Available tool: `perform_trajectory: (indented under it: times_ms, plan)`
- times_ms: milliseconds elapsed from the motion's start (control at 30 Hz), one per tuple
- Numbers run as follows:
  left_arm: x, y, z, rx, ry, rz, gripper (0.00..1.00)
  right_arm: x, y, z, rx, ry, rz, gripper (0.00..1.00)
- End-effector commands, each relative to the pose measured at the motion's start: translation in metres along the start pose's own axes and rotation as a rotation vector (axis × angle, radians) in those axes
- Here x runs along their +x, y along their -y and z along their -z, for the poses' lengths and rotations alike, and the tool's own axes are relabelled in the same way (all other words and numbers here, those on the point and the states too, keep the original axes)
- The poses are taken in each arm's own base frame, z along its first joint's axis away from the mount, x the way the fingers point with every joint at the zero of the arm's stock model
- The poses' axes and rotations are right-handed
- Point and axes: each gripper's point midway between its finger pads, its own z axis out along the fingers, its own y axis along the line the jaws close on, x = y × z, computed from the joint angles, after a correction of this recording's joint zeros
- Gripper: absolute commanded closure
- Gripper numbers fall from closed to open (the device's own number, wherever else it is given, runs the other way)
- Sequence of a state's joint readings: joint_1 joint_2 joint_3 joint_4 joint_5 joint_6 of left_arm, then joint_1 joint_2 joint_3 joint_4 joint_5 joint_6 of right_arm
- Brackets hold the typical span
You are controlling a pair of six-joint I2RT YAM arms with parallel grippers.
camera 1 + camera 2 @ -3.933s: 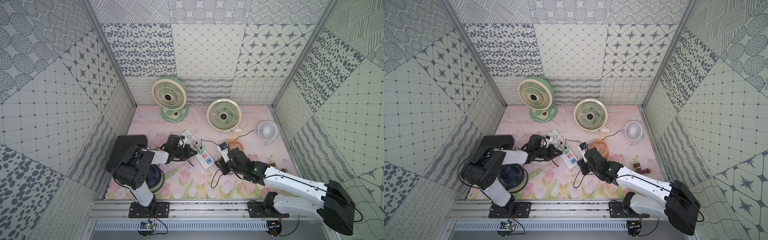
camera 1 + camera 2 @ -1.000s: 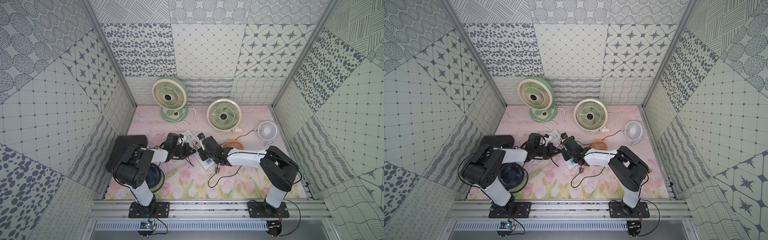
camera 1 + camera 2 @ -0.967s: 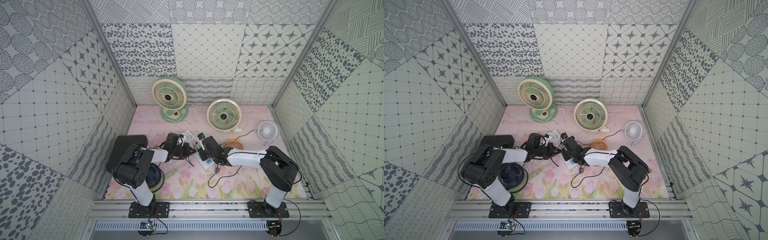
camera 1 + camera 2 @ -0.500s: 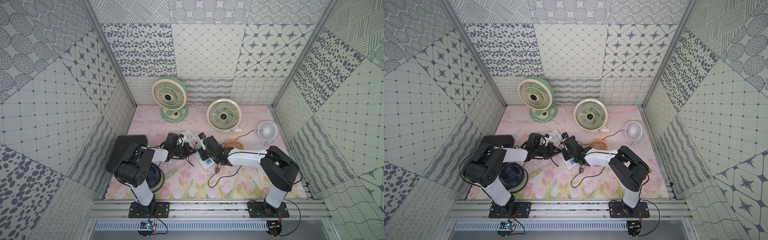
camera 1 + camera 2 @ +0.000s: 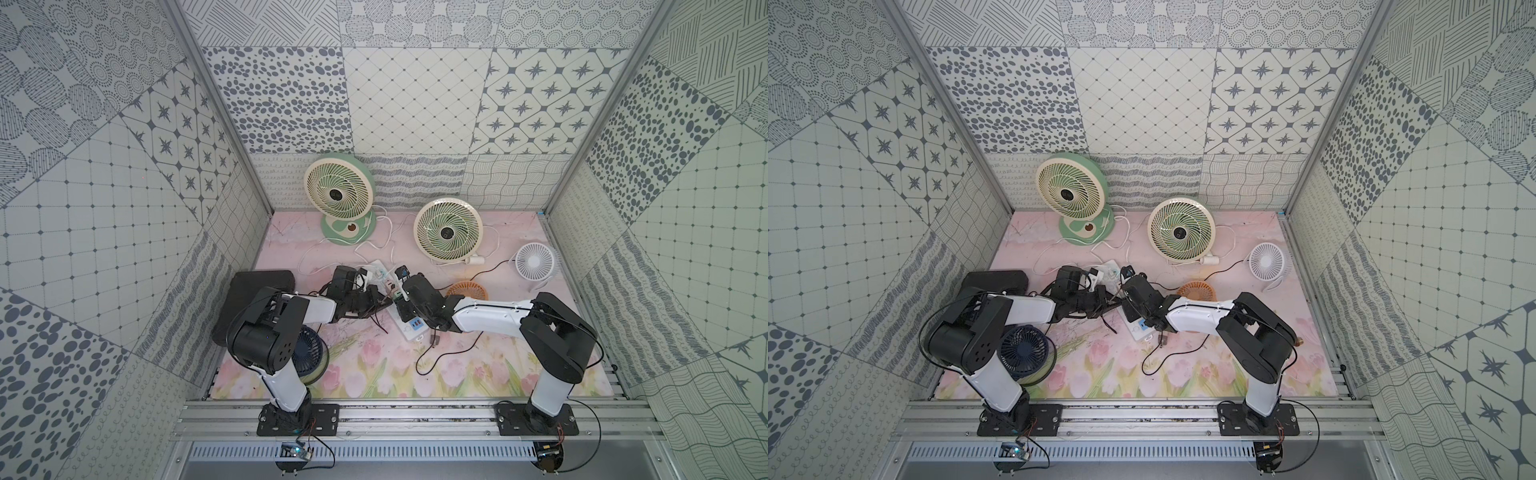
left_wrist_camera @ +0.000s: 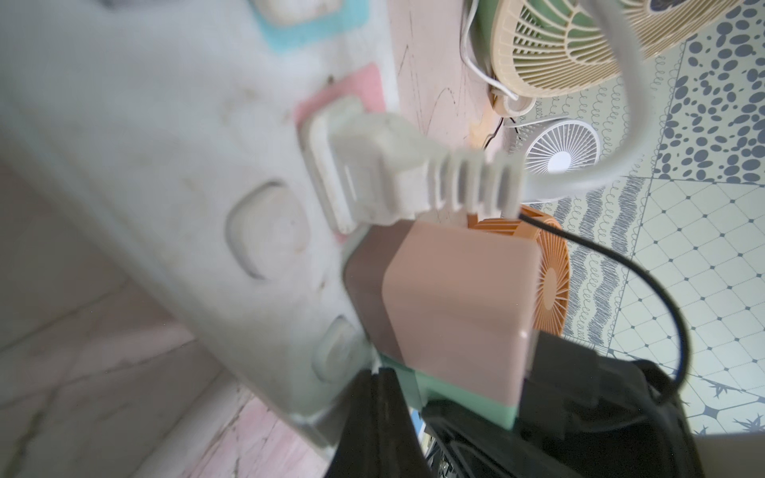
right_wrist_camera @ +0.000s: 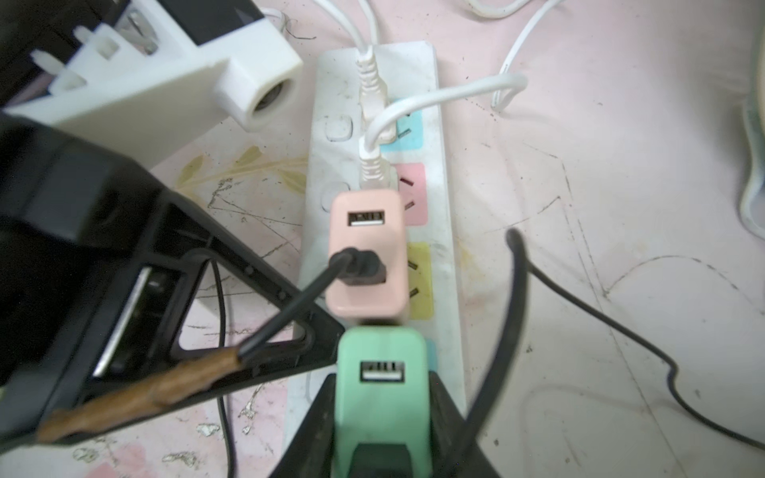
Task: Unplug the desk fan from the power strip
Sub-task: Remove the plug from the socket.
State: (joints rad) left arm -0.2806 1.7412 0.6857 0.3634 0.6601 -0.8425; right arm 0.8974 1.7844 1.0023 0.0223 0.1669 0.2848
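While in power strip (image 7: 443,231), adapter (image 7: 381,372) between fingers (image 7: 308,438)

A robot test cell in a lab. Boxed in on three sides by printed pattern panels (image 5: 407,104), with two arm mounts (image 5: 297,419) bolted to a slotted aluminium rail (image 5: 415,417) at 6 o'clock. Floored with a tulip-print table (image 5: 374,374), desk fans (image 5: 338,195) toward 12 o'clock.
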Motion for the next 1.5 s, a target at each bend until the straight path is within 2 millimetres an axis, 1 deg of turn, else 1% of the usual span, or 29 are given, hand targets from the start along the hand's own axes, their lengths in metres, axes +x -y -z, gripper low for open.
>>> perform_trajectory:
  times_ms: [0,100,167,233,333,400,533,567,667,733,833,900,967,1100,1167,1267,1367,1433,1467]
  plan:
    - [0.005,-0.023,0.0,-0.085,-0.002,0.058,1.0,-0.024,-0.009,0.005,-0.005,0.078,-0.004,0.84]
    - [0.004,-0.023,0.001,-0.084,0.001,0.058,1.0,-0.023,-0.018,0.003,0.058,0.069,0.09,0.84]
    - [0.005,-0.023,0.001,-0.086,0.002,0.057,1.0,-0.021,-0.018,0.002,0.065,0.067,0.09,0.84]
    - [0.005,-0.024,0.001,-0.086,0.0,0.058,1.0,-0.022,-0.013,0.003,0.05,0.071,0.046,0.84]
    - [0.005,-0.024,0.001,-0.086,0.001,0.059,1.0,-0.021,0.001,0.001,0.0,0.067,-0.068,0.85]
    - [0.005,-0.024,0.001,-0.087,0.001,0.057,1.0,-0.022,0.004,0.001,-0.011,0.071,-0.09,0.85]
    - [0.004,-0.024,0.001,-0.088,0.002,0.058,1.0,-0.022,-0.007,0.002,0.041,0.064,0.015,0.85]
    - [0.005,-0.024,0.001,-0.089,0.002,0.058,1.0,-0.02,-0.014,0.002,0.052,0.059,0.057,0.85]
    - [0.004,-0.025,0.0,-0.09,0.003,0.059,1.0,-0.022,-0.017,0.003,0.087,0.065,0.102,0.85]
    - [0.005,-0.026,0.0,-0.091,0.001,0.058,1.0,-0.022,-0.014,0.004,0.072,0.072,0.07,0.85]
    - [0.005,-0.027,0.001,-0.096,0.002,0.058,1.0,-0.023,-0.004,0.005,0.017,0.079,-0.035,0.85]
    - [0.005,-0.026,0.001,-0.096,0.002,0.058,1.0,-0.023,-0.001,0.005,0.013,0.079,-0.051,0.85]
    - [0.005,-0.027,0.001,-0.098,0.003,0.06,1.0,-0.023,-0.004,0.005,0.026,0.077,-0.023,0.85]
    - [0.005,-0.027,0.001,-0.098,0.005,0.059,1.0,-0.021,-0.017,0.003,0.098,0.065,0.106,0.85]
    - [0.004,-0.028,0.001,-0.1,0.005,0.061,1.0,-0.021,-0.018,0.003,0.111,0.064,0.122,0.85]
    - [0.006,-0.028,0.001,-0.101,0.003,0.06,1.0,-0.023,-0.014,0.005,0.104,0.08,0.09,0.85]
    - [0.006,-0.027,0.001,-0.101,0.004,0.058,1.0,-0.027,-0.005,0.007,0.049,0.095,-0.005,0.85]
    - [0.006,-0.027,0.001,-0.101,0.004,0.057,1.0,-0.029,-0.005,0.008,0.019,0.1,-0.034,0.85]
    - [0.006,-0.028,0.001,-0.101,0.004,0.06,1.0,-0.029,-0.007,0.008,0.013,0.095,-0.022,0.85]
